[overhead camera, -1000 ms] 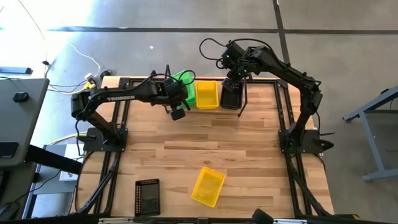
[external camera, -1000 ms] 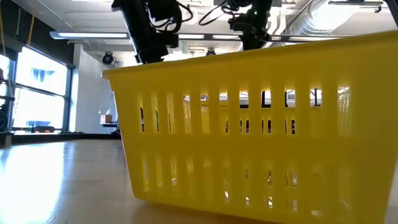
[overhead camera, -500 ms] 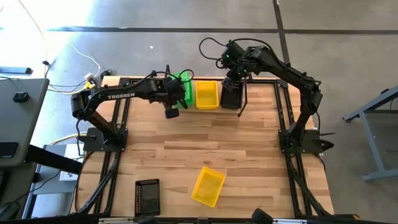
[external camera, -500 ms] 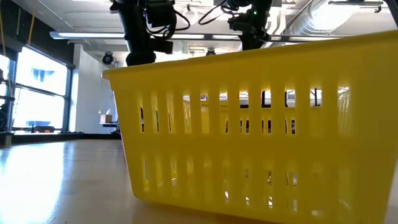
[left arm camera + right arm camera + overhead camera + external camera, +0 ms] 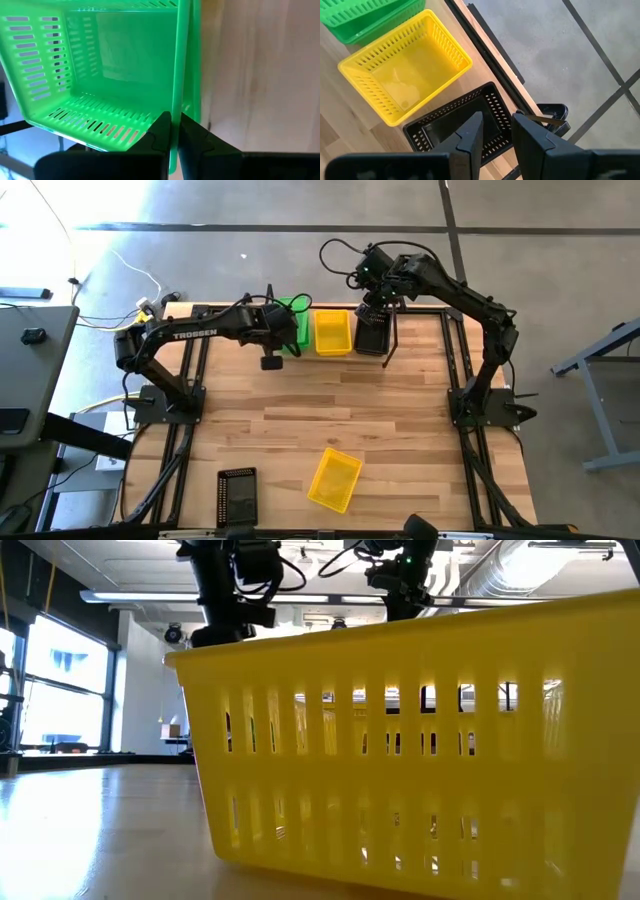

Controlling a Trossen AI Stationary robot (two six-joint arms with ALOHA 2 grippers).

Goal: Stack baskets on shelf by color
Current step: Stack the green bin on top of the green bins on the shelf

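Observation:
A green basket [image 5: 296, 323], a yellow basket [image 5: 333, 332] and a black basket [image 5: 372, 333] stand side by side on the shelf [image 5: 392, 345] at the table's far edge. My left gripper [image 5: 175, 129] is shut on the green basket [image 5: 100, 65], which sits tilted. My right gripper [image 5: 497, 131] hovers open just above the black basket [image 5: 455, 125], touching nothing. A second yellow basket [image 5: 334, 478] and a second black basket [image 5: 237, 495] rest on their bottoms near the table's near edge. My left gripper pinches the green basket's side wall at its rim [image 5: 175, 100], one finger inside the basket and one outside. The fingers come steeply down from the table's left side. The basket is tipped in the hold; what its lower part rests on is hidden.
The loose yellow basket [image 5: 420, 740] fills the low view and hides the far table. The shelf's black rod frame [image 5: 547, 120] stands right behind the black basket. Bare slatted tabletop [image 5: 330, 395] lies between the shelf and the near baskets.
My left gripper has moved toward the table's left edge, still shut on the green basket's wall. The green basket has shifted left with it, away from the yellow one on the shelf.

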